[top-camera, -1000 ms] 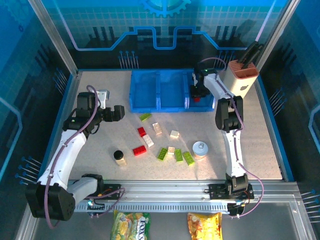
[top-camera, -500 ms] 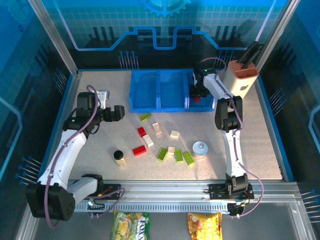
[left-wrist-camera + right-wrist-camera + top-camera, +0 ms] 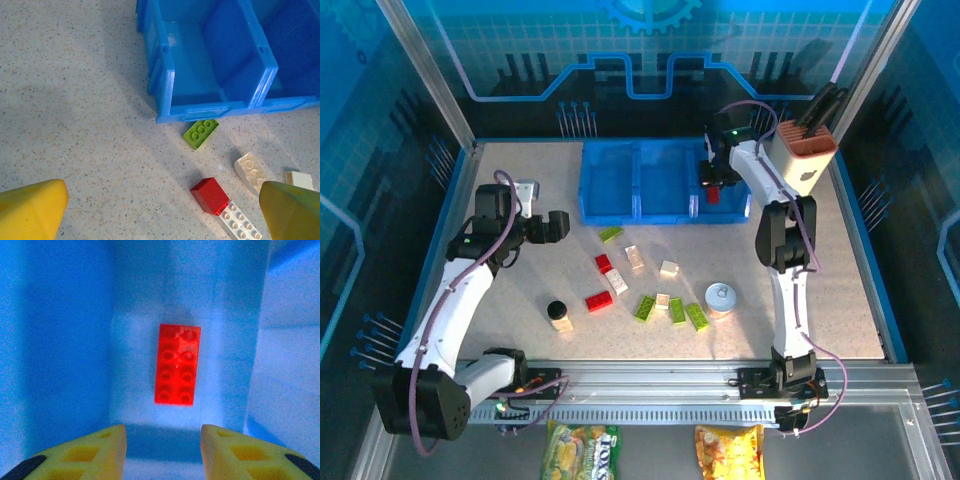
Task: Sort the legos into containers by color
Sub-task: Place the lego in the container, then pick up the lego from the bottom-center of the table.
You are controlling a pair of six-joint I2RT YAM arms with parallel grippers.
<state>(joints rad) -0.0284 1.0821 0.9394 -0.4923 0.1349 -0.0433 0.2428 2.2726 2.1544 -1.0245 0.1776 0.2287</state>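
The blue tray (image 3: 638,214) with three containers stands at the back of the table. My right gripper (image 3: 712,172) hangs over its right compartment, open, with nothing between the fingers. In the right wrist view one red lego (image 3: 177,365) lies flat on that compartment's floor, beyond the right gripper (image 3: 162,440). My left gripper (image 3: 558,225) is open, left of the tray. Its wrist view shows a green lego (image 3: 201,133), a red one (image 3: 210,195) and a white one (image 3: 240,226) on the table by the tray's front wall (image 3: 210,112). Several more legos (image 3: 645,307) lie mid-table.
A small black-lidded jar (image 3: 558,314) stands front left of the loose bricks. A round silver-topped can (image 3: 721,298) sits to their right. A cream knife block (image 3: 807,158) stands just right of the tray. Two snack bags (image 3: 582,445) lie below the front rail.
My right gripper has opened and lifted a little over the right compartment, leaving the red lego on its floor. The left arm has not moved.
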